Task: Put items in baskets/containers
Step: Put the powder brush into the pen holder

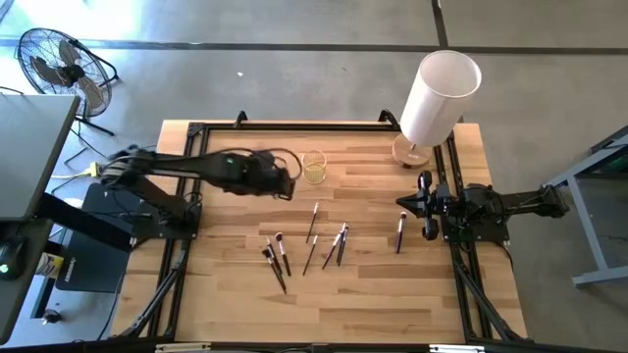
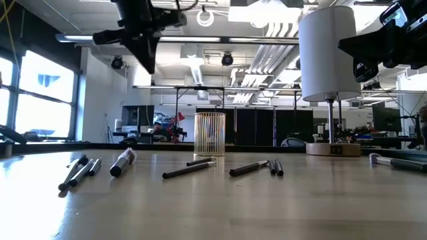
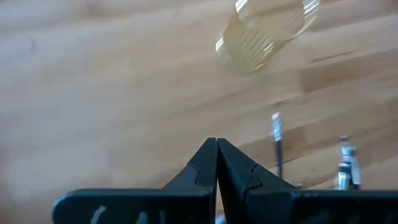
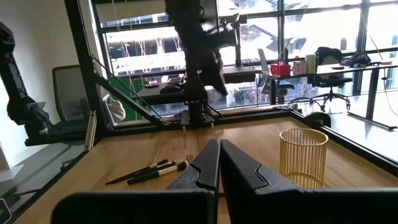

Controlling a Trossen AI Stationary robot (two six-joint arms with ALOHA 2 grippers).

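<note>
The left gripper (image 1: pixel 287 183) reaches out across the wooden table (image 1: pixel 226 294), raised above it just beside the ribbed yellowish cup (image 1: pixel 314 167), fingers pressed together and empty. The right gripper (image 1: pixel 425 204) waits folded at the table's right edge, fingers together too. The brushes (image 1: pixel 312 223) lie scattered flat in front of the cup. A white cylinder (image 1: pixel 437 93) stands on a round base at the far right corner; a floor fan (image 1: pixel 57 64) sits on the concrete floor. No writing is legible.

Grey concrete floor (image 1: pixel 294 25), floor fan (image 1: pixel 59 61), big windows (image 4: pixel 323 28), pipe-lined ceiling (image 2: pixel 260 40).
</note>
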